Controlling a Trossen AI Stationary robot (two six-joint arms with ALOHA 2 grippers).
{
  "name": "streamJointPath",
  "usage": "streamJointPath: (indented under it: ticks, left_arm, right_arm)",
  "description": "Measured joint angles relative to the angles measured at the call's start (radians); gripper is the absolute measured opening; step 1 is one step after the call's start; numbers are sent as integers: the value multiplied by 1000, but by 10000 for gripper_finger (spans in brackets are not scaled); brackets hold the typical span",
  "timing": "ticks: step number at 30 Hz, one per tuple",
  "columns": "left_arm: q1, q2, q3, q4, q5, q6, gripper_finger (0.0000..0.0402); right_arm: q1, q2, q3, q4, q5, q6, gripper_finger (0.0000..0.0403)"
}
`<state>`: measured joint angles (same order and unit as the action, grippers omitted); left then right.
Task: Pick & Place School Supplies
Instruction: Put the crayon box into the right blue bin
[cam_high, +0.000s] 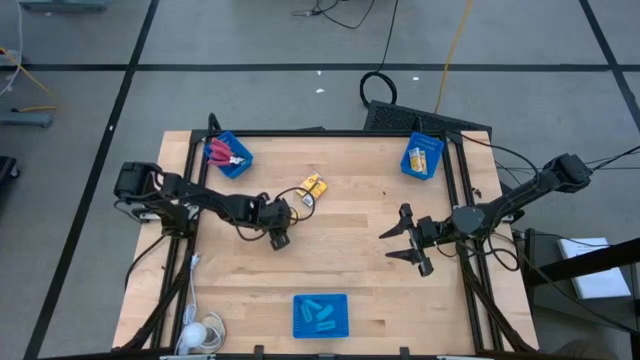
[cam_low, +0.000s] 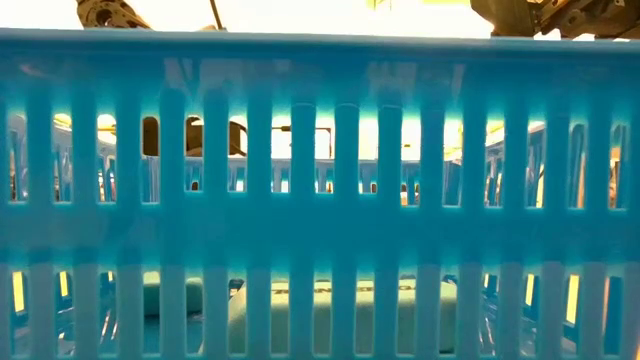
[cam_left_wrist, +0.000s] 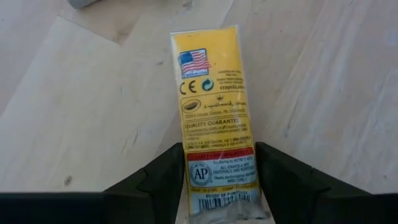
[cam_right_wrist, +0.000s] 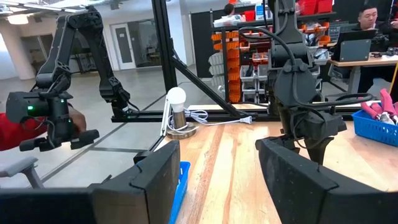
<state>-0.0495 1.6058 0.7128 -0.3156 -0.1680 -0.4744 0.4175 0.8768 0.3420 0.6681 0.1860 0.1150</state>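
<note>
A yellow pack (cam_left_wrist: 210, 93) with printed labels is between the fingers of my left gripper (cam_left_wrist: 219, 163), left of the table's middle; it also shows in the high view (cam_high: 313, 187). My left gripper (cam_high: 296, 208) is half open around it. My right gripper (cam_high: 400, 244) is open and empty over the right half of the table; its fingers show in the right wrist view (cam_right_wrist: 217, 174). Red-handled pliers (cam_high: 222, 153) lie in the far-left blue bin. More yellow packs (cam_high: 423, 158) lie in the far-right blue bin. Light-blue pieces (cam_high: 320, 314) lie in the near blue bin. My left gripper has the yellow pack's two long edges at the end nearer the arm (cam_left_wrist: 190, 167) between its two fingers. The fingers lie along the pack, which sticks out past them toward the table's far right. Whether the pack is clear of the table I cannot tell.
The near blue bin's slotted wall (cam_low: 320, 200) fills the low view. A white bulb on a base (cam_high: 205, 330) stands at the near left corner. Black frame posts (cam_high: 455, 180) run along the table's sides. People sit in the room beyond the table (cam_right_wrist: 367, 18).
</note>
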Motion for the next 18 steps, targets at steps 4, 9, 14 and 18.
streamJointPath:
  ticks: [4,9,14,18]
  left_arm:
    - [-7,0,0,10,0,0,200]
    - [-12,1,0,15,2,2,200]
    - [-12,1,0,16,4,6,200]
    - [-12,1,0,17,8,9,200]
  right_arm:
    - [0,4,0,1,0,1,210]
    - [0,33,0,2,0,4,210]
    - [0,57,0,30,0,4,210]
    - [0,59,0,40,0,4,210]
